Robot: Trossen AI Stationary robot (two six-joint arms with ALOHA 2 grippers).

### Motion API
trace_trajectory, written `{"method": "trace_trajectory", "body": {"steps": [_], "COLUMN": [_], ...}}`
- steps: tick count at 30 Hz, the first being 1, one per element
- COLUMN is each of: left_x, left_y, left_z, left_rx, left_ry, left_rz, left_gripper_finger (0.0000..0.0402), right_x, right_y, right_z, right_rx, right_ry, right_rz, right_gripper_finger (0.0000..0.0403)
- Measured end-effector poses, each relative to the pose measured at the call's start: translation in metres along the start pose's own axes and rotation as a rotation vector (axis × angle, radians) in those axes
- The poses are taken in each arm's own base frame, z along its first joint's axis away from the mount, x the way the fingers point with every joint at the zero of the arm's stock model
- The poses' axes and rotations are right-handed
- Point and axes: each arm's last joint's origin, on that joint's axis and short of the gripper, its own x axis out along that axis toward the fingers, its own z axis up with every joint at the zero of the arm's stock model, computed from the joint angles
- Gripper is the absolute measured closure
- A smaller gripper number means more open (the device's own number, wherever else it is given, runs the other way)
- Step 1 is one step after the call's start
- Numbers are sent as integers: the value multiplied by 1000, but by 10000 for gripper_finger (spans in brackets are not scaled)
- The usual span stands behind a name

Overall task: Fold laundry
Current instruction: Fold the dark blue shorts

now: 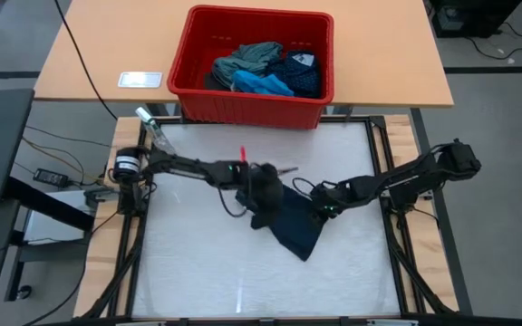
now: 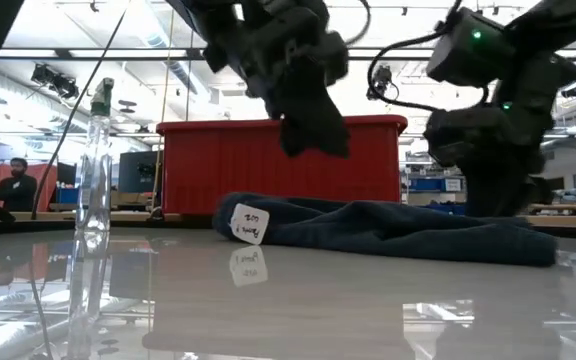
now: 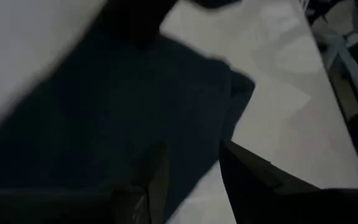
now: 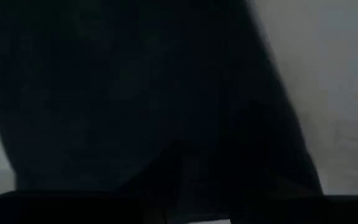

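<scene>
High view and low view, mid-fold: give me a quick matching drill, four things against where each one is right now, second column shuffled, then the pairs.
Things:
1. dark navy garment
2. red bin
3. left gripper
4. white tag

Places:
A. on the wooden desk beyond the work surface, holding more laundry
B. lifted above the surface part open and empty, with the dark cloth lying below it
C. spread on the white work surface between the two arms
D. at the garment's end, facing the low camera

Pairs: 1-C, 2-A, 3-B, 4-D
</scene>
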Motion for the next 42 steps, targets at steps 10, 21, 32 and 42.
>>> {"method": "trace_trajectory", "body": {"steps": [10,21,32,42], "left_x": [35,-19,32,84], "left_y": [-20,-48,-61,-51], "left_z": [-45,-11,3,-36], "left_rx": [-148,-334,-284,-266], "left_ry": [343,79,-188,50], "left_rz": [11,170,39,-30], "left_gripper_finger": [258,258,258,258], "right_x": [-7,-34,-26,-12], "right_y": [36,17,18,17], "right_z": [-28,17,5,-21], "right_rx": [-182,-189,-181,-123], "right_ry": [245,-181,-88,-75], "right_rz": [386,283,252,73], "right_gripper_finger": [298,298,298,298]}}
